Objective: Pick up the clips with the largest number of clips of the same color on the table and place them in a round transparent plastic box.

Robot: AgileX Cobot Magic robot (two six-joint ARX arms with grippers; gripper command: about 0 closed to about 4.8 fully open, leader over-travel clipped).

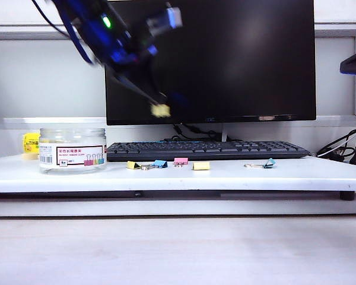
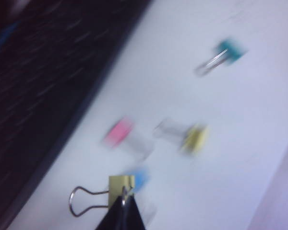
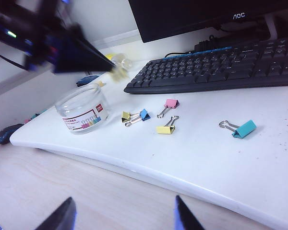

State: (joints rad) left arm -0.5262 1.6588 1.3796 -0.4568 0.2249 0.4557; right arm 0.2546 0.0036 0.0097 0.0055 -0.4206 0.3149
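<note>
With the left tool [image 1: 160, 107] clamped on one yellow clip [image 1: 161, 110] in the air, two yellow clips [image 1: 201, 165] lay on the surface [image 1: 237, 175], the round transparent plastic box [image 1: 72, 149] looked empty, and the right tool [image 3: 122, 215] hung parted, holding nothing.

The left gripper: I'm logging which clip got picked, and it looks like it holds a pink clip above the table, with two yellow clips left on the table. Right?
Not quite. The left gripper holds a yellow clip, not a pink one; the left wrist view shows it. The pink clip lies on the table. Two yellow clips do remain there.
</note>
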